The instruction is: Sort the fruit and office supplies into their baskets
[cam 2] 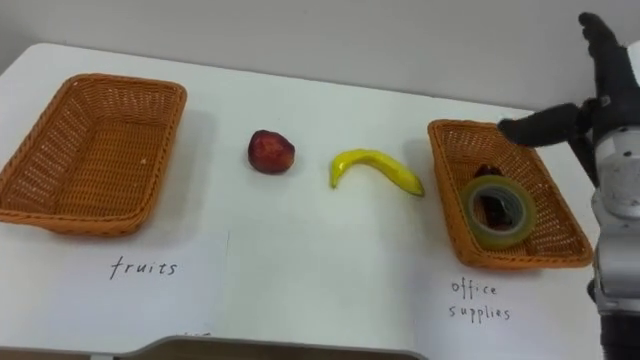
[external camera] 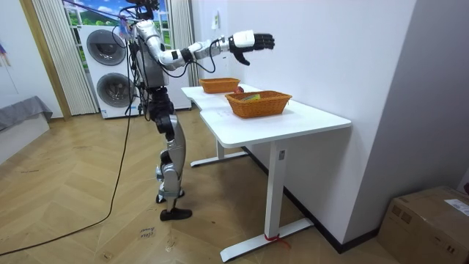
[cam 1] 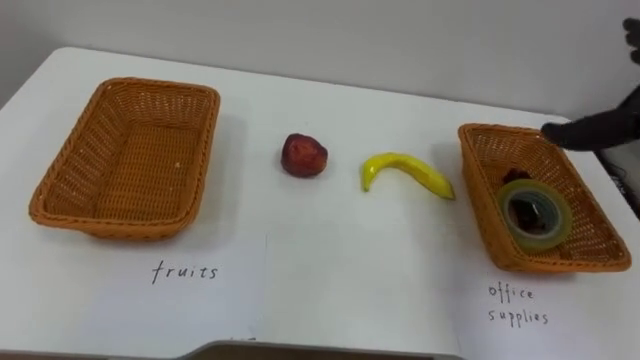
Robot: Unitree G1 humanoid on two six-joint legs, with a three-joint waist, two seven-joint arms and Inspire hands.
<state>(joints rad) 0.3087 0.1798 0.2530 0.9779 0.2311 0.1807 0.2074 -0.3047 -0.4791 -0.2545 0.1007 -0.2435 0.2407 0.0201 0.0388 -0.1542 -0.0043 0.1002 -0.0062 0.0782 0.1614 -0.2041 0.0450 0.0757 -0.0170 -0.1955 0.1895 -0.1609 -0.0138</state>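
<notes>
right hand (cam 2: 598,108): open, fingers spread, empty, raised over the far right corner of the orange wicker basket (cam 2: 455,195) on the robot's right
in that basket: yellowish clear tape roll (cam 2: 496,238), plus a small dark item i can't make out
fruit: curved yellow banana (cam 2: 375,165) just left of that basket, dark red round fruit (cam 2: 270,152) further left, both on the white table (cam 2: 320,260)
step: supplies look sorted, fruit not started
next: reach left, curl round the banana, carry it to the empty orange wicker basket (cam 2: 160,150) well left

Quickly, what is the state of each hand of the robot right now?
Right hand: open, fingers spread, holding nothing, raised over the woven orange basket.
Left hand: cannot be told.
</notes>
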